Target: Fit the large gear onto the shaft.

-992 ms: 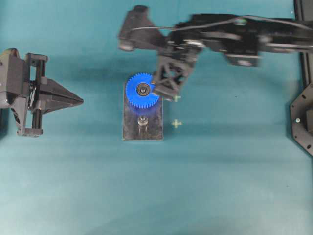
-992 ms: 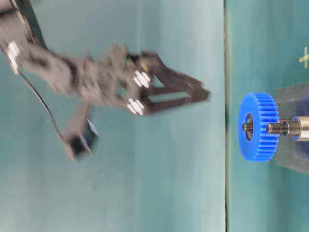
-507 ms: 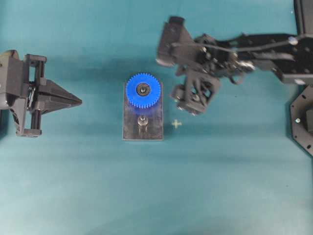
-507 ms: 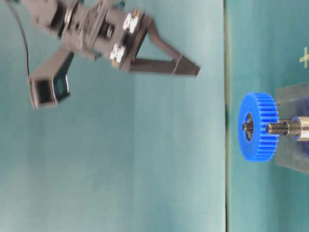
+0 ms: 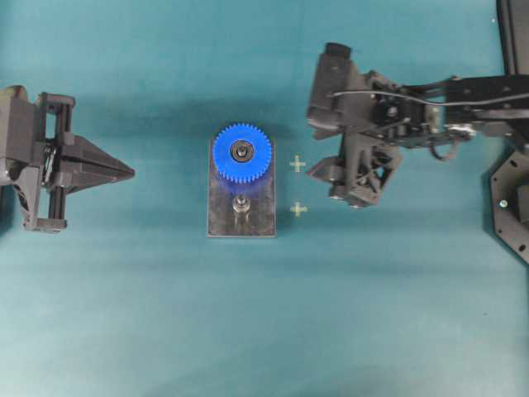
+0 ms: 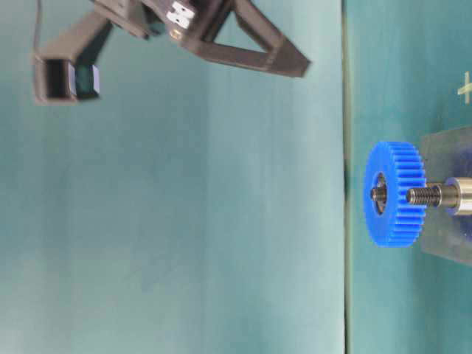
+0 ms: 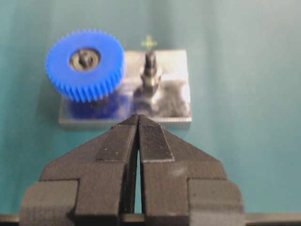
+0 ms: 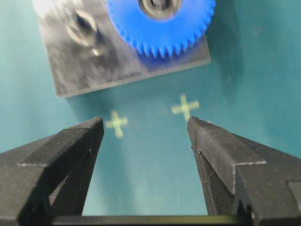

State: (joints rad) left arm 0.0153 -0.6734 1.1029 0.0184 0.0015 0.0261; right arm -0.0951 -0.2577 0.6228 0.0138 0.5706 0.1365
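The blue large gear (image 5: 241, 170) lies flat over the far end of the grey plate (image 5: 240, 223), and the shaft (image 5: 241, 151) pokes up through its centre bearing. A second bare peg (image 5: 240, 204) stands on the plate's near half. My right gripper (image 5: 344, 187) hovers open and empty to the right of the plate, raised well off the table in the table-level view (image 6: 299, 65). In the right wrist view the gear (image 8: 162, 28) lies beyond the spread fingertips (image 8: 145, 123). My left gripper (image 5: 132, 171) rests shut and empty at the far left, pointing at the plate (image 7: 174, 106).
Two yellow-green cross marks (image 5: 297, 164) (image 5: 298, 209) sit on the teal mat just right of the plate. Black frame parts (image 5: 512, 198) stand at the right edge.
My right gripper has drawn back from the gear, moving right and upward with its jaws open. The gear has stayed on the shaft. The left arm has moved slightly left, away from the plate.
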